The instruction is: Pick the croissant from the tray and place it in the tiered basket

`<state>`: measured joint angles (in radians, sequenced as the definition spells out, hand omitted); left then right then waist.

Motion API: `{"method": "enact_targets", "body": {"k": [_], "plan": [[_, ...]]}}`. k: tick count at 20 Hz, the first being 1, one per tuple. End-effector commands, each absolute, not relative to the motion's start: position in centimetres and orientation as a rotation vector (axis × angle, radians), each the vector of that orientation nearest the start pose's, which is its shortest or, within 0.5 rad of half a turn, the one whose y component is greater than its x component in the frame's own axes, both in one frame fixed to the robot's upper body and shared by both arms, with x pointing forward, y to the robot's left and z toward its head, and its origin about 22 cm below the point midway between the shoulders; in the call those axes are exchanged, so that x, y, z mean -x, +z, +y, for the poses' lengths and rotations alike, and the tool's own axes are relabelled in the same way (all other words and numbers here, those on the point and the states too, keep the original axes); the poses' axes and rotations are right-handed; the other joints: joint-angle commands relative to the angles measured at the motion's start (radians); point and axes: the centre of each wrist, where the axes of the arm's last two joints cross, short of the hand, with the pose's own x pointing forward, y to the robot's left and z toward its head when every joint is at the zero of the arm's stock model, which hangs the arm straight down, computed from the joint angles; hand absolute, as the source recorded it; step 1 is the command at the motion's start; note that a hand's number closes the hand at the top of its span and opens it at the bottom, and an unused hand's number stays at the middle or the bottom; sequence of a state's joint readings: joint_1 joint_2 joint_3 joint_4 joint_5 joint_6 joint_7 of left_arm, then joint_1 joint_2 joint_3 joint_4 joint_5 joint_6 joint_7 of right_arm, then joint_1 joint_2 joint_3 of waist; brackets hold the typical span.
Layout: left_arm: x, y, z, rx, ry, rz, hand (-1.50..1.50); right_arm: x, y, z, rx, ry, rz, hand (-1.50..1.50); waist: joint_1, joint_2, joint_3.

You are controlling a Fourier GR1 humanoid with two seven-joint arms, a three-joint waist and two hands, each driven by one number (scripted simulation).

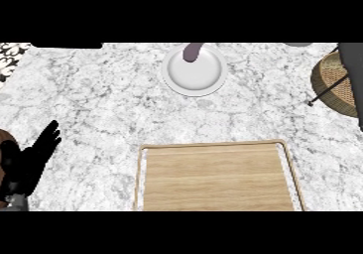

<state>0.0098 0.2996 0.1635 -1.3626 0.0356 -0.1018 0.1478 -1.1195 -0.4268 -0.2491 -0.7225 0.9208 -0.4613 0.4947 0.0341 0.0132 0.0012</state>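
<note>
Head view: rectangular wooden tray (pixel 213 178) on veined marble counter (pixel 96 109).

1. The light wooden rectangular tray (pixel 217 176) is being cut off along its near edge by the view's lower limit.
2. The woven wicker tiered basket (pixel 336 84) is being clipped at the right edge.
3. The black left hand (pixel 27 161) is being shown only partly at the left edge.
</note>
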Motion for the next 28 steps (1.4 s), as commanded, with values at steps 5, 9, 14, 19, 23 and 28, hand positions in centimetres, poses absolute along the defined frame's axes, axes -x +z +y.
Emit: {"method": "enact_targets", "body": {"k": [5, 9, 14, 19, 23, 28], "plan": [[-24.7, -1.6, 34.3, -0.241, -0.118, -1.233, 0.0, -46.3, 25.2, -31.7, 1.323, -0.001, -1.45, 1.5, 0.015, 0.008, -0.001], [-23.7, -1.9, 34.6, -0.262, -0.085, -1.227, 0.0, -44.3, 23.6, -37.4, 1.761, 0.469, -1.112, 1.5, 0.014, 0.009, -0.006], [-23.9, -1.8, 34.1, -0.235, -0.106, -1.221, 0.0, -43.9, 26.7, -39.1, 1.827, 0.638, -1.014, 1.5, 0.028, 0.01, -0.001], [-24.1, -1.8, 34.5, -0.244, -0.1, -1.228, 0.0, -44.2, 26.5, -38.8, 1.818, 0.728, -1.047, 1.5, 0.022, 0.008, 0.0], [-22.9, -1.8, 34.5, -0.224, -0.114, -1.225, 0.0, -43.4, 28.3, -40.5, 1.82, 0.815, -0.965, 1.5, 0.035, 0.009, 0.0], [-24.2, -0.5, 34.7, -0.243, -0.121, -1.23, 0.0, -42.9, 26.8, -41.9, 1.772, 0.852, -0.903, 1.5, 0.03, 0.013, 0.001]]}}
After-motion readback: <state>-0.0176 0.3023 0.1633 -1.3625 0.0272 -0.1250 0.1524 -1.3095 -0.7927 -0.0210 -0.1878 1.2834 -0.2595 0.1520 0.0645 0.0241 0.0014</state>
